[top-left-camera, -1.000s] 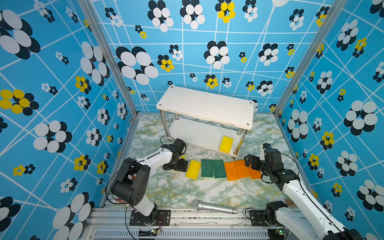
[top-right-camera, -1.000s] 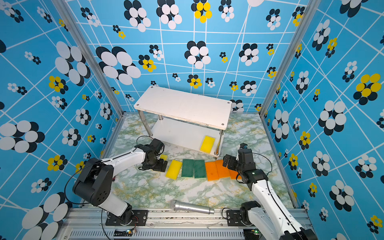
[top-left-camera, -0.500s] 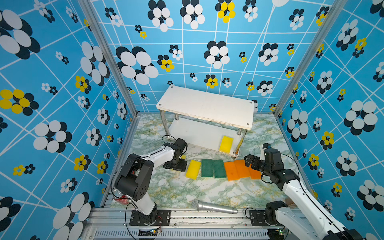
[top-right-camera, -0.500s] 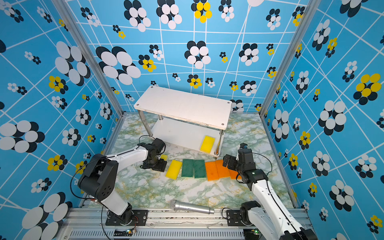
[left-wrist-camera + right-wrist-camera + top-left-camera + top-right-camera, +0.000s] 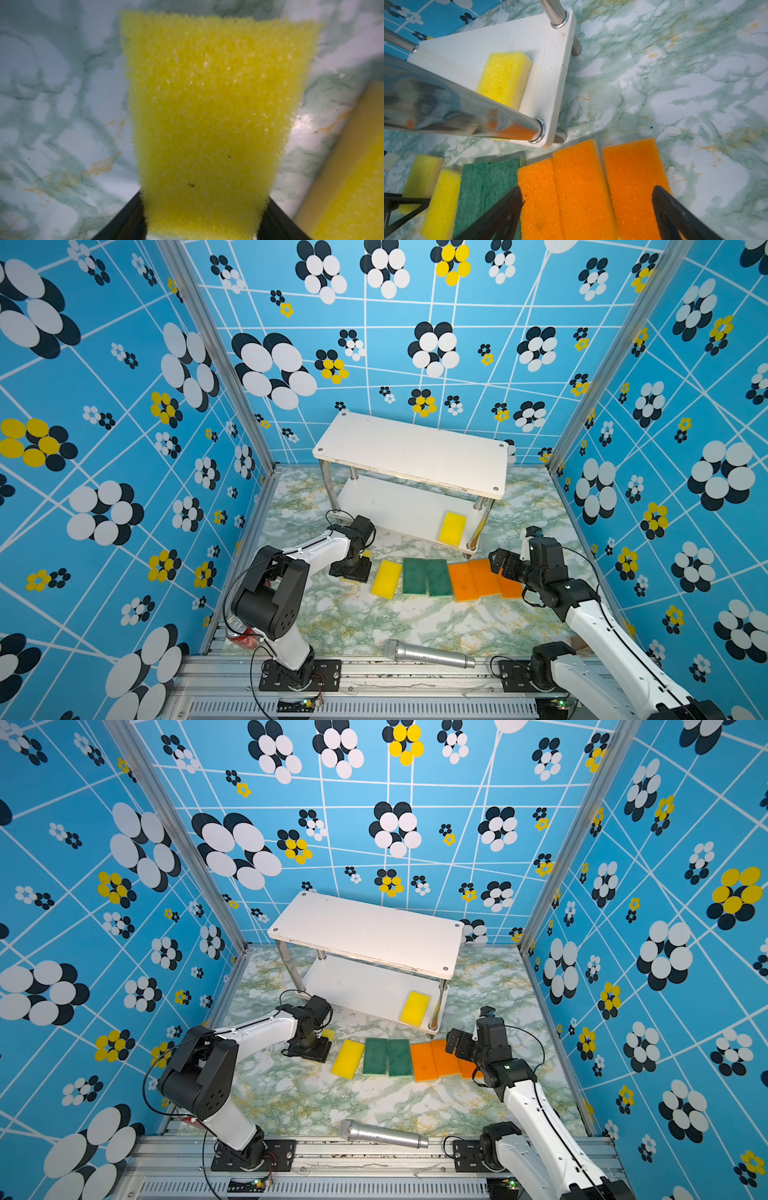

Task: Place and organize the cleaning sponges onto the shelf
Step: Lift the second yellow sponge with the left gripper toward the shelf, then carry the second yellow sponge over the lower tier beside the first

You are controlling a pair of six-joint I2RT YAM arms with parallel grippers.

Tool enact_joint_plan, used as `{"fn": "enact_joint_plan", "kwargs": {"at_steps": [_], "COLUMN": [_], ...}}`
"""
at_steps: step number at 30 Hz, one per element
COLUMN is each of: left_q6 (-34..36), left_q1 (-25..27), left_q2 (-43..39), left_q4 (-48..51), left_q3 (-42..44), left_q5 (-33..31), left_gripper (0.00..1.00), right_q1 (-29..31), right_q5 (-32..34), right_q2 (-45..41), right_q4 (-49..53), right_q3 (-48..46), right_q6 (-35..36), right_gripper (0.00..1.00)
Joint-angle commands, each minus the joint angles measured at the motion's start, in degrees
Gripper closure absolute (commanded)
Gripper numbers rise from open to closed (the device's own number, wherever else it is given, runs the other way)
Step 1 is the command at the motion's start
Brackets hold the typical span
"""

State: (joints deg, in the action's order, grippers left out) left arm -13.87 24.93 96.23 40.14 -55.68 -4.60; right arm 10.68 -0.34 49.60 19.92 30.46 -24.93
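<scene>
In both top views the shelf [image 5: 411,452] stands at the back of the marble counter [image 5: 374,622]. Only one sponge is on it: the shelved yellow sponge [image 5: 453,528] lies at the right end of the lower board, just beside the front post. The top board is bare.

Seven sponges form a row in front of the shelf. At the left end is the gripped yellow sponge [image 5: 366,554], mostly hidden under the left hand [image 5: 351,570]. Next comes the loose yellow sponge [image 5: 386,578], then two green sponges [image 5: 414,576] that touch side by side. Last are three orange sponges [image 5: 462,580], the rightmost partly under the right hand [image 5: 500,562]. A microphone [image 5: 428,653] lies near the front edge and plays no part in the task.

In the left wrist view the gripped yellow sponge [image 5: 207,104] fills the frame. The black fingers [image 5: 128,218] press against its two long sides, so the left hand is grasping it. I cannot tell whether it has left the counter. The loose yellow sponge [image 5: 349,176] lies close beside it.

In the right wrist view the right hand [image 5: 587,189] is released. Its jaws stand wide over the orange sponges [image 5: 581,187] and hold nothing. The shelved yellow sponge [image 5: 503,76] sits flat in the corner of the lower board.

By my reckoning the task is at an early stage: one of eight sponges is placed, a second is in the grasp, and six are untouched. The tidy arranging on the shelf is not yet done.
</scene>
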Motion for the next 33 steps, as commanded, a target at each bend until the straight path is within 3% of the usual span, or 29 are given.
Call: {"fn": "enact_joint_plan", "kwargs": {"at_steps": [1,10,15,24,33], "left_q6": [0.1,0.5,0.5,-5.5,-7.8], "left_q1": [0.3,2.0,3.3,9.2,15.0], "left_q2": [0.1,-6.2,-9.4,-16.6,-9.3], "left_q4": [1.6,-0.2,-1.5,-18.8,-27.0], "left_q3": [0.0,0.4,-0.5,-0.2,-5.3], "left_q5": [-1.9,-2.1,0.9,1.7,-6.4], "left_gripper": [0.31,0.34,0.35,0.34,0.33], "right_q1": [-0.4,-0.4,-0.4,-0.4,-0.4], "right_q5": [0.6,0.8,0.9,1.9,1.9], "right_q2": [-0.8,-0.8,-1.1,-3.3,-3.9], "right_q4": [0.0,-0.1,0.3,0.9,1.1], "right_q3": [-0.5,-0.6,-0.5,-1.1,-1.3], "right_q6": [-0.4,-0.4,-0.3,-0.4,-0.5], "right_gripper": [0.01,0.01,0.01,0.01,0.01]}}
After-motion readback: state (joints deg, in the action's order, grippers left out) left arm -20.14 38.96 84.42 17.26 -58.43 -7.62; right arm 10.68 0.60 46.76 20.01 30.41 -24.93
